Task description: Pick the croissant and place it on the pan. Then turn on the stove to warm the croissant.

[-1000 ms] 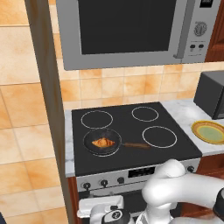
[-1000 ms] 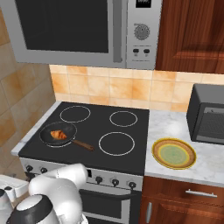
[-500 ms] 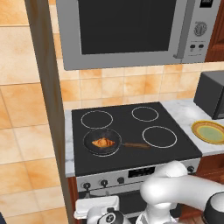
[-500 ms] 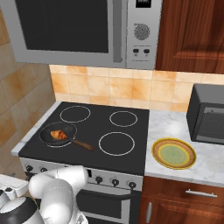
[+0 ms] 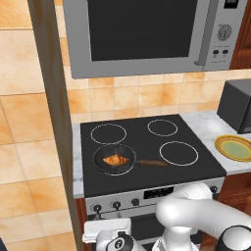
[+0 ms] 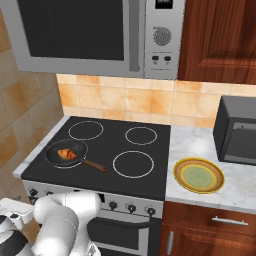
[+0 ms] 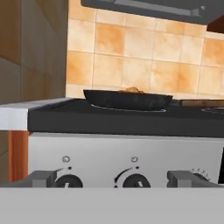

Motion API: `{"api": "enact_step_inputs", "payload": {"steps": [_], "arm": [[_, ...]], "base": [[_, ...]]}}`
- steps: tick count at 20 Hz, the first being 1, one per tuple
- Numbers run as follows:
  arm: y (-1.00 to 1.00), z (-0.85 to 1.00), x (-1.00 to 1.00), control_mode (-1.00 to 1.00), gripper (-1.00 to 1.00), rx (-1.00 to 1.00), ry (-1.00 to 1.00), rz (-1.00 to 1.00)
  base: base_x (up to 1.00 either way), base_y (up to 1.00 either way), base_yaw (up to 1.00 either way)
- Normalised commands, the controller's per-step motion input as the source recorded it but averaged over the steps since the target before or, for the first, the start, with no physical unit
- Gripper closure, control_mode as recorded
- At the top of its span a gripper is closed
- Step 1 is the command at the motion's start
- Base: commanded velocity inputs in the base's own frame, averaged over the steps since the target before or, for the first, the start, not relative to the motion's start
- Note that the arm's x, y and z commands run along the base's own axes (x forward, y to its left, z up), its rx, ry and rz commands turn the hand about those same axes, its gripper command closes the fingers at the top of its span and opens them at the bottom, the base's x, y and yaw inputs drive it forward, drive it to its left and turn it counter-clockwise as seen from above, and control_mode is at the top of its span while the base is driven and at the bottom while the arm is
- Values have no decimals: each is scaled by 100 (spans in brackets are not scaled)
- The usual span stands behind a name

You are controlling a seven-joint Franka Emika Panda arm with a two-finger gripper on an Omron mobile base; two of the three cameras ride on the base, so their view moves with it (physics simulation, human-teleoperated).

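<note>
Stove (image 7: 127,148) knobs (image 7: 134,179) before open pincer (image 7: 113,178)

A black stove (image 6: 125,155) with four white rings. A dark pan (image 6: 67,153) on the front-left ring holds a golden croissant (image 6: 66,154). A yellow-green plate (image 6: 198,175) sits on the marble counter (image 6: 197,145) beside it, a microwave (image 6: 95,37) above.

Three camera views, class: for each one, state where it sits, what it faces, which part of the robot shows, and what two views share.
Left base view: behind the arm's left, looking down on the stove; white arm at lower right.
Right base view: behind its right, same stove, plate; arm at lower left.
Hand view: low, facing the knobs; fingers open.
Shared: the pan holding the croissant in both base views.
</note>
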Motion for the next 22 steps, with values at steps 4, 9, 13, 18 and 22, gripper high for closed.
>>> {"api": "enact_step_inputs", "payload": {"steps": [4,9,13,18,22], "arm": [[0,-20,27,-100,-100,0,0,5],[7,-25,26,-100,-100,0,0,7],[3,-21,25,-100,-100,0,0,8],[3,-23,26,-100,-100,0,0,8],[12,-31,21,-100,-100,0,0,7]], "base": [[0,0,0],[0,0,0],[0,0,0],[0,0,0],[0,0,0]]}}
